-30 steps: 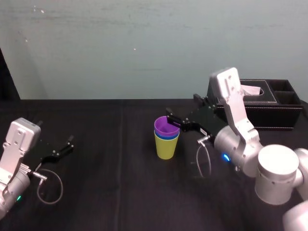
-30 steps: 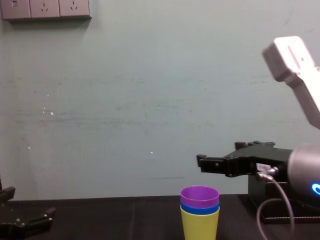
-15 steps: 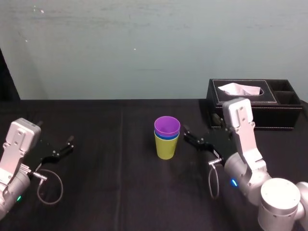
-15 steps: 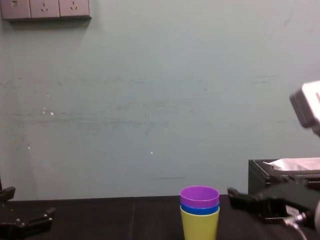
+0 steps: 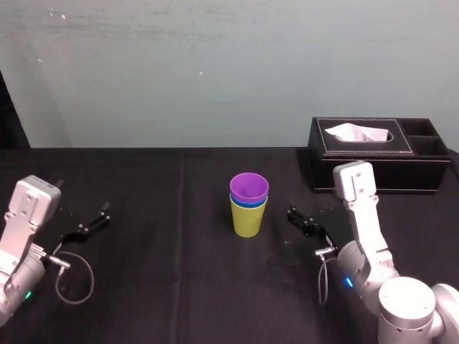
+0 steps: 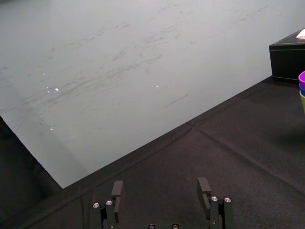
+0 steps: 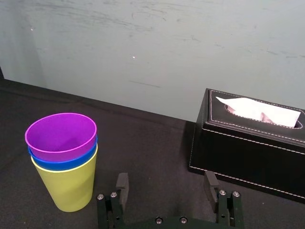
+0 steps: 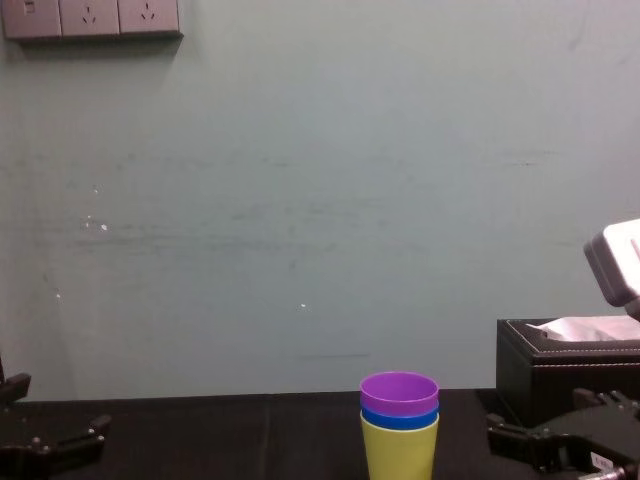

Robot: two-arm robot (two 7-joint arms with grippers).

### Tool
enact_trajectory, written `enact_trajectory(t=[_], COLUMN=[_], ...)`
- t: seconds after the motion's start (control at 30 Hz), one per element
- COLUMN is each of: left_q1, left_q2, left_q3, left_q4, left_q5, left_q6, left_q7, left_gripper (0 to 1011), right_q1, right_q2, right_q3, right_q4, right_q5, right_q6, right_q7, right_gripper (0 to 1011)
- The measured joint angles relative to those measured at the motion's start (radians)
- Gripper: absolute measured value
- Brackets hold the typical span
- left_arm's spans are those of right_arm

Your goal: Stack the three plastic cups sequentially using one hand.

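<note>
The three plastic cups stand nested upright in one stack at the table's middle: the purple cup (image 5: pixel 249 188) on top, the blue cup (image 5: pixel 249 203) showing as a thin band, and the yellow-green cup (image 5: pixel 248 221) at the bottom. The right wrist view shows the same stack (image 7: pixel 64 157). My right gripper (image 5: pixel 299 219) hangs low to the right of the stack, apart from it and open; its fingers (image 7: pixel 121 183) are spread with nothing between them. My left gripper (image 5: pixel 95 221) rests at the far left, open and empty (image 6: pixel 160 190).
A black tissue box (image 5: pixel 380 165) with a white tissue stands at the back right, behind my right arm. Black cloth covers the table (image 5: pixel 165 272). A cable loops beside the left arm (image 5: pixel 75 279).
My right gripper has drawn back from just above the purple cup's rim, dropping down and to the right, away from the stack. The stack and the left arm stayed still.
</note>
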Motion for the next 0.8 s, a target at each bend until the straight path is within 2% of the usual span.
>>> enact_trajectory(t=[0.8], left_q1=[0.0], left_q2=[0.0], left_q3=[0.0], left_q4=[0.0], left_q5=[0.0], left_q6=[0.0], left_q7=[0.0], left_gripper=[1000], right_q1=[-0.001], right_q2=[0.003], right_q3=[-0.004], right_q4=[-0.002], right_q5=[0.004], right_q6=[0.0], right_q7=[0.001], right_gripper=[1003])
